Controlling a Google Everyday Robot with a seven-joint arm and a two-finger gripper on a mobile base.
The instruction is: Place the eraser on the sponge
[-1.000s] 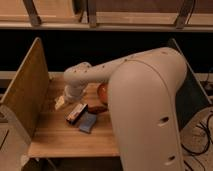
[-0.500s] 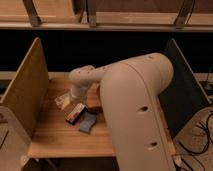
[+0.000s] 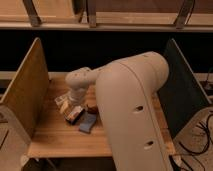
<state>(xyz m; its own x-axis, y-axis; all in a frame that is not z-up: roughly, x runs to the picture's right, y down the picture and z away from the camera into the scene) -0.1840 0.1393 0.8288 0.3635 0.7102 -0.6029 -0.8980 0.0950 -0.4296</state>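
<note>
The eraser [image 3: 74,114], a small block with a whitish top and red and dark edges, lies on the wooden table [image 3: 55,135] left of centre. Just to its right, touching or nearly touching it, lies the flat blue-grey sponge [image 3: 88,122]. My gripper [image 3: 76,103] hangs from the white arm's wrist [image 3: 78,82], directly above the far end of the eraser and very close to it. Whether it touches the eraser does not show.
A cream-white packet [image 3: 62,99] lies just left of the gripper. A small dark reddish lump [image 3: 92,107] sits behind the sponge. My bulky white arm [image 3: 132,110] hides the table's right half. A wooden panel [image 3: 22,95] stands at the left, a dark panel [image 3: 180,85] at the right.
The arm has swung further over the table and now hides the orange bowl. The wrist has come down and sits over the eraser. Eraser and sponge have not moved.
</note>
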